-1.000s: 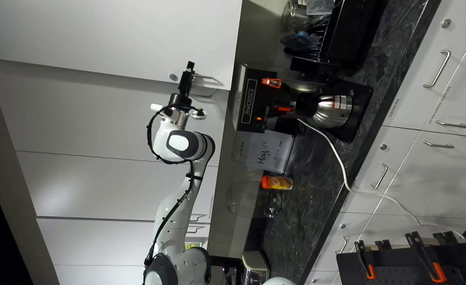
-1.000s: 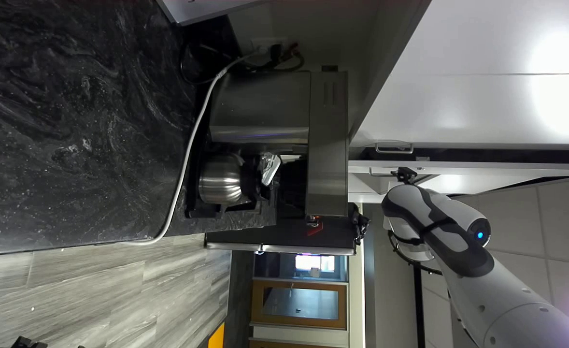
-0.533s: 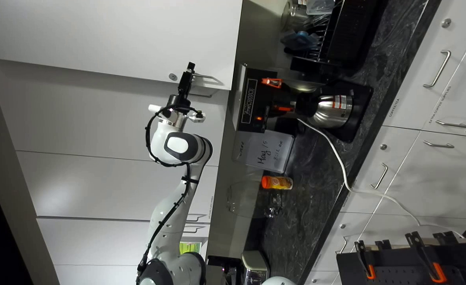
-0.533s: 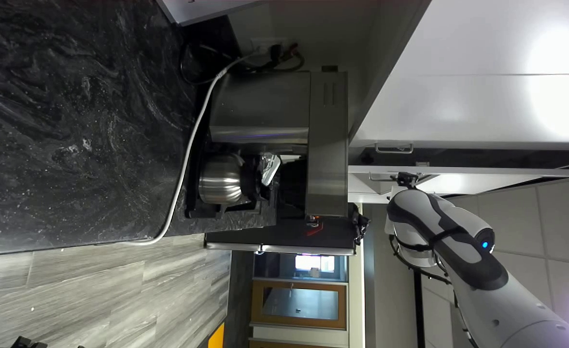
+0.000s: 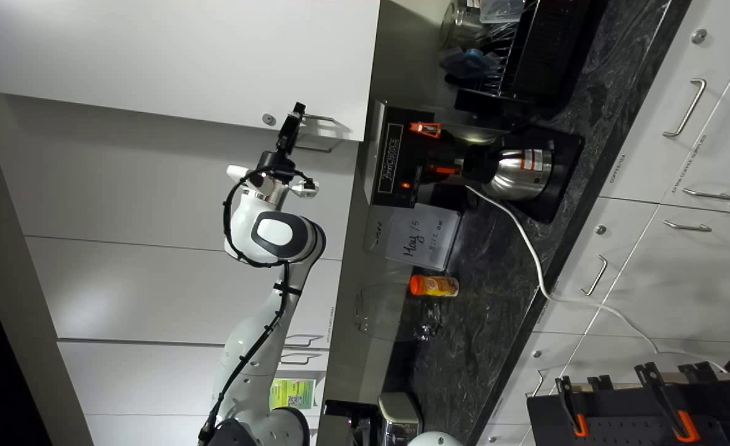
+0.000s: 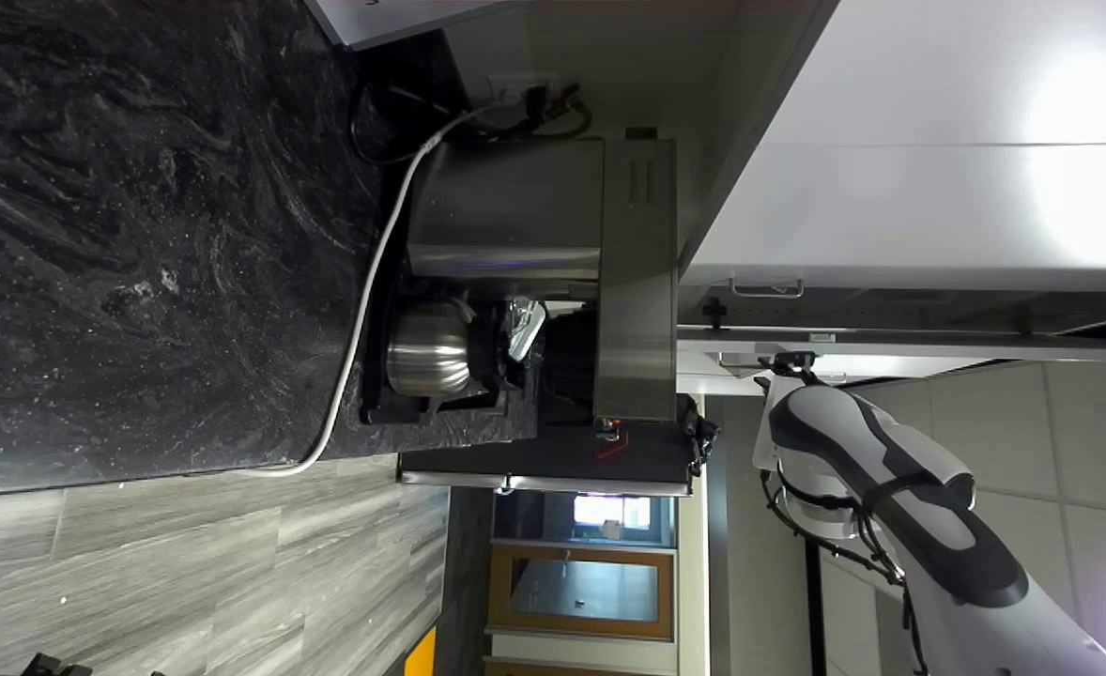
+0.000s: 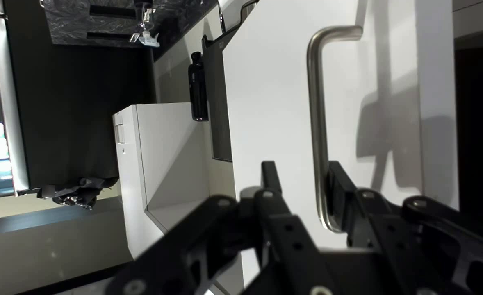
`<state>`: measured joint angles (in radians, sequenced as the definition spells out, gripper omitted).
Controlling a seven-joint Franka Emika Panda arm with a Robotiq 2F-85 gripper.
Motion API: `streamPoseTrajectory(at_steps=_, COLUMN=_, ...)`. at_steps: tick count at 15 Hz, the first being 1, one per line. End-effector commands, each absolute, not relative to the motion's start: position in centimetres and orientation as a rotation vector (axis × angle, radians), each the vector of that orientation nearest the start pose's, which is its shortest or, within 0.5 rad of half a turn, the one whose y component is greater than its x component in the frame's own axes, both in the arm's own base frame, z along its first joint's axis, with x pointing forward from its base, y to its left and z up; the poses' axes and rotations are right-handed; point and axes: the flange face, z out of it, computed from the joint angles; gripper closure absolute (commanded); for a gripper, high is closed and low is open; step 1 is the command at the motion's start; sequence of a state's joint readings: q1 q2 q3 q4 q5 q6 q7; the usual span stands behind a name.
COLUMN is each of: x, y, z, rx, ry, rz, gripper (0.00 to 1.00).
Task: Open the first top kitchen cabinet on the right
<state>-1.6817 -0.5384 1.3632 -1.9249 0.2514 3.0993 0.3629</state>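
The white top cabinet door [image 5: 173,56] stands ajar, with a shadowed gap [image 6: 929,305] between it and the neighbouring cabinet in an exterior view. On its face is a bent steel handle [image 7: 316,98]. My gripper [image 7: 301,174] straddles the lower part of this handle in the wrist view. The right-hand finger [image 7: 342,186] sits close behind the bar and appears to touch it; the left-hand finger [image 7: 271,176] is clear of it. Both exterior views show the gripper [image 5: 297,111] [image 6: 791,360] at the handle. Most of the cabinet's inside is hidden.
Below the cabinets stand a coffee maker [image 5: 396,158] with a steel pot [image 5: 520,173], and a black dish rack [image 5: 541,62]. The neighbouring cabinet has its own handle [image 6: 766,289] close by. A black fridge [image 7: 81,119] shows in the wrist view.
The door has swung further out, and its gap to the neighbouring cabinet has widened. Gripper and arm have moved along with it, drawing back from the cabinets.
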Motion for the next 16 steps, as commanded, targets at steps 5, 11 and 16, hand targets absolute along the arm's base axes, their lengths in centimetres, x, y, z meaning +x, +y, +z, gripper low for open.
streamPoseTrajectory(at_steps=5, x=53.5, y=-11.0, z=68.3, rx=-2.573, ry=0.938, rz=-2.092, gripper=1.0)
streamPoseTrajectory(at_steps=11, x=52.1, y=-13.0, z=68.8, rx=-2.586, ry=0.87, rz=-2.058, gripper=0.97)
streamPoseTrajectory(at_steps=16, x=50.7, y=-13.4, z=69.7, rx=-2.585, ry=0.813, rz=-2.043, gripper=0.97)
